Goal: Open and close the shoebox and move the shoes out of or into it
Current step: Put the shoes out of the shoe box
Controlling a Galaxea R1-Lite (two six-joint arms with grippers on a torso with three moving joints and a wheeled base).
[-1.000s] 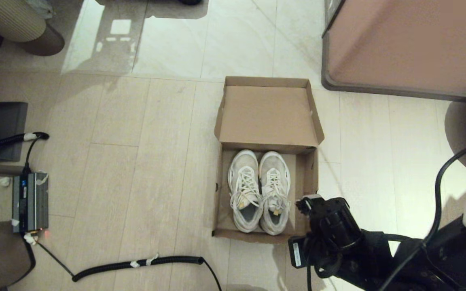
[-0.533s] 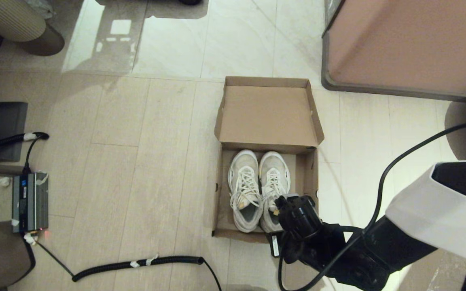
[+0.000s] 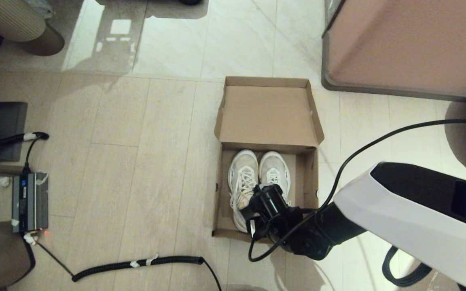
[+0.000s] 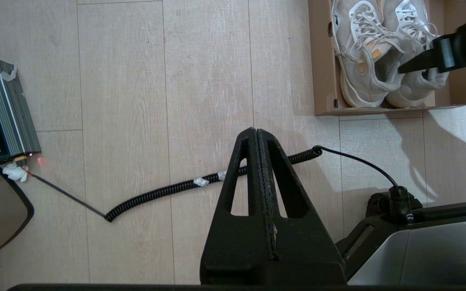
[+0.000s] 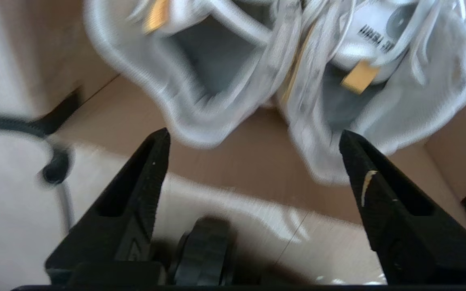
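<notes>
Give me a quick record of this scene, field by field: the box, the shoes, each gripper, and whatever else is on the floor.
shoebox: brown cardboard, on the floor, lid flipped open away from the robot
shoes: white sneakers, side by side inside the shoebox
right gripper: open, above the shoes' heel ends, holding nothing
left gripper: shut, empty, above the floor, apart from the shoebox
coiled cable: on the floor, near side of the shoebox
grey power unit: far left

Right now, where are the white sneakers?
In the head view, the shoes sit side by side inside the open shoebox on the floor, the right gripper above their heels.
</notes>
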